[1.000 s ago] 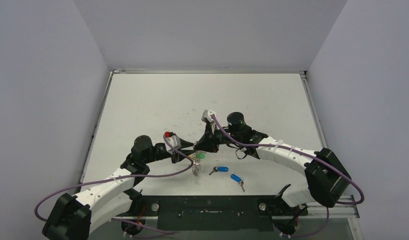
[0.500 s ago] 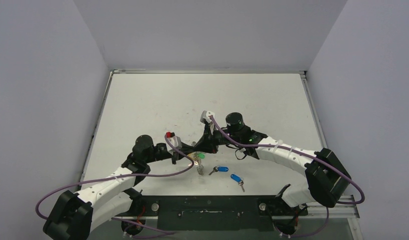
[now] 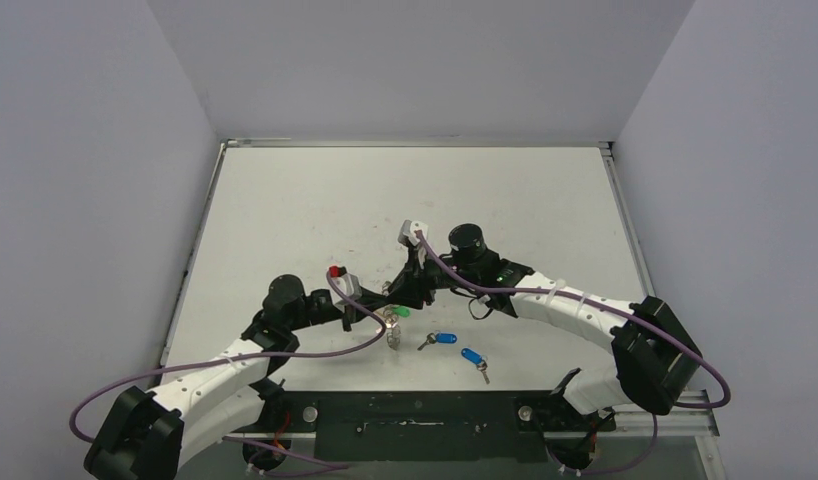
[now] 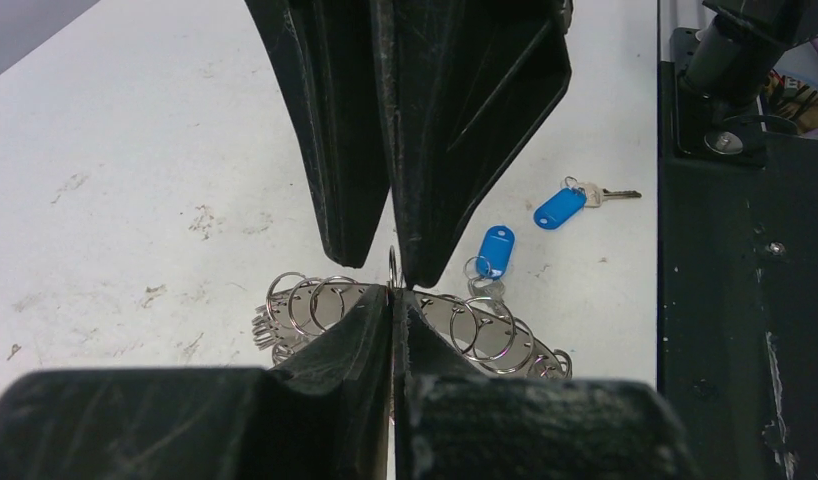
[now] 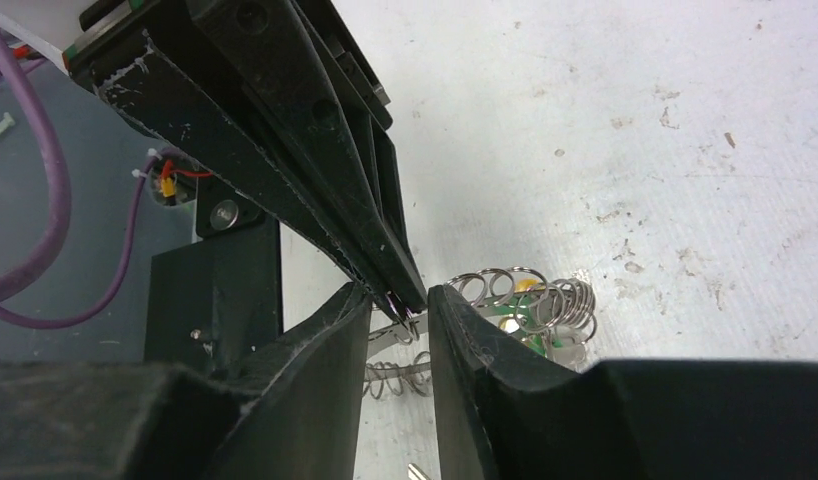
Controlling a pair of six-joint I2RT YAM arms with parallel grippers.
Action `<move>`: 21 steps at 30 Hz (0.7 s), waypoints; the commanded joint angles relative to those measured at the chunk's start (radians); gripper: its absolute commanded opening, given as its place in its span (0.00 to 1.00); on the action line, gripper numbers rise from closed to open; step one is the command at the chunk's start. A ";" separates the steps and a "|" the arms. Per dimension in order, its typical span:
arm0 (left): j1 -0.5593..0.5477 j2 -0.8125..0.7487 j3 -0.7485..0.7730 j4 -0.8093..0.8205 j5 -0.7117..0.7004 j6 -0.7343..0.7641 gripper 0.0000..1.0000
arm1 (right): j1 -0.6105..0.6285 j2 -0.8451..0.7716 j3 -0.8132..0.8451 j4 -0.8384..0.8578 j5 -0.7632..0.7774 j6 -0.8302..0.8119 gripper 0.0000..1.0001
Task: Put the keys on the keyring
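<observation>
Overhead hides the grip; up close, left gripper clamps a keyring loop, right gripper narrowly parted, blue keys at four o'clock.

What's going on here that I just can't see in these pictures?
1. Whether the left fingers pinch a keyring loop: left wrist view, their shut tips cover the contact.
2. Key on the green tag: right wrist view, buried under keyring loops.
3. Teeth of the blue-tagged keys: top view, too small.
</observation>
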 commanded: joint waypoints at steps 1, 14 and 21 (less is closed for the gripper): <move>-0.002 -0.027 -0.019 0.109 -0.037 -0.051 0.00 | 0.003 -0.029 0.032 0.026 0.046 -0.008 0.33; -0.002 -0.065 -0.049 0.129 -0.055 -0.084 0.00 | -0.025 -0.124 -0.107 0.087 0.050 -0.151 0.41; -0.002 -0.071 -0.050 0.134 -0.043 -0.085 0.00 | -0.025 -0.107 -0.162 0.197 -0.006 -0.212 0.36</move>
